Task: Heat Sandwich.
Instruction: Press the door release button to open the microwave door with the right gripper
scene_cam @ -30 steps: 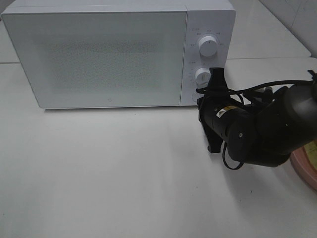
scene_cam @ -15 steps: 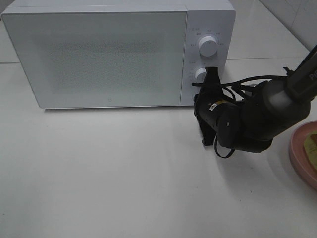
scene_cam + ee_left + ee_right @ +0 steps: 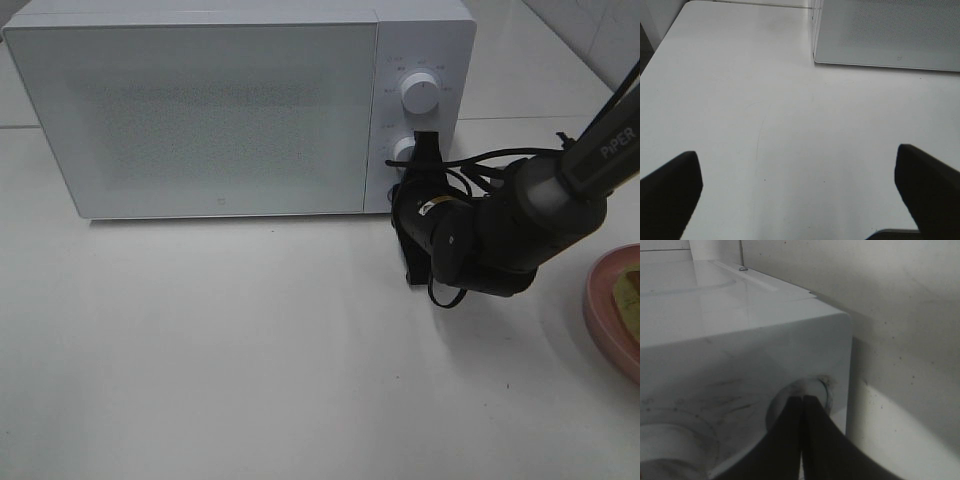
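1. A white tabletop fills the scene, with pale wall tiles at the far right corner.
2. Writing: the right arm carries "PiPER" in white letters on its upper link. A small yellow label sits on its wrist, and grey markings ring the dials. Both are too small to read, as is a tiny mark low on the door.
3. Count: one white microwave with its door shut, two round white dials on its panel (upper dial, lower dial), one pink plate and one sandwich.
4. The sandwich lies on the pink plate at the right edge of the high view, well apart from the microwave. Only a sliver shows, pale yellow-tan and cut off by the frame, so its layers cannot be made out.
5. The right gripper has its jaws pressed together with nothing between them. Its tips are at a round recessed button near the lower corner of the control panel, though actual contact cannot be told.
6. The left gripper shows only in its own wrist view. Its jaws stand wide apart and hold nothing, over bare tabletop, with the microwave's lower front corner ahead.
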Available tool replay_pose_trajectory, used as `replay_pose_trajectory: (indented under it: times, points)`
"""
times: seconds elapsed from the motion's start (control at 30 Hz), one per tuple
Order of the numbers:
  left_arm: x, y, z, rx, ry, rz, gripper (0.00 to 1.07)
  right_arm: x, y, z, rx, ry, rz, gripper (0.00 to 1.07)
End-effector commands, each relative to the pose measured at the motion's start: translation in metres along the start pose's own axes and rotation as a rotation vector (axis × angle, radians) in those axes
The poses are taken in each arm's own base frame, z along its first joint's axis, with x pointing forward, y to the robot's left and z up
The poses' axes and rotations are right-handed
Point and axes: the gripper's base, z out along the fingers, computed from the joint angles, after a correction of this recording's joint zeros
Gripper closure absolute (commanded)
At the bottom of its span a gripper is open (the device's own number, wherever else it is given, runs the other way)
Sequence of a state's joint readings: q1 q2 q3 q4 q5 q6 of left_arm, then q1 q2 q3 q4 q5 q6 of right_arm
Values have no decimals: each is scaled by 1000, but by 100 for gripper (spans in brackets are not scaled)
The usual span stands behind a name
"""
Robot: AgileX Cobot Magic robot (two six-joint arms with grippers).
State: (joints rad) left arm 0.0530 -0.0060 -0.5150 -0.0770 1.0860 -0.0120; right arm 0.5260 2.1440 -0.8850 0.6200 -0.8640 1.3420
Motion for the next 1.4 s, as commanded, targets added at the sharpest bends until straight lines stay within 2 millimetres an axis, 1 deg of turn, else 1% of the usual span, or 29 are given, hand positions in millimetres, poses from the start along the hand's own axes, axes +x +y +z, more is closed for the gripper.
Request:
replay_pose_trajectory:
  times: [0.03, 0.2, 0.3, 0.5, 0.53, 0.63, 0.77, 0.93, 1.27, 1.4]
  points:
    - [0, 0, -2, 8, -25, 1, 9, -1, 10, 5, -54, -8, -8, 107]
    - [0, 0, -2, 8, -25, 1, 9, -3, 17, 8, -103, -27, 3, 107]
    - [0, 0, -2, 8, -25, 1, 9, -6, 25, 7, -193, -53, 6, 107]
    - [0, 0, -2, 8, -25, 1, 9, -10, 34, 6, -280, -101, 24, 107]
    - [0, 0, -2, 8, -25, 1, 9, -11, 41, 8, -312, -121, 25, 107]
    - [0, 0, -2, 8, -25, 1, 9, -14, 53, 15, -341, -140, 26, 107]
    - [0, 0, -2, 8, -25, 1, 9, -12, 59, 21, -359, -154, 32, 107]
    - [0, 0, -2, 8, -25, 1, 9, -9, 56, 27, -320, -145, 36, 107]
    - [0, 0, -2, 8, -25, 1, 9, -8, 56, 26, -304, -147, -6, 106]
    - [0, 0, -2, 8, -25, 1, 9, -6, 57, 24, -242, -116, 0, 107]
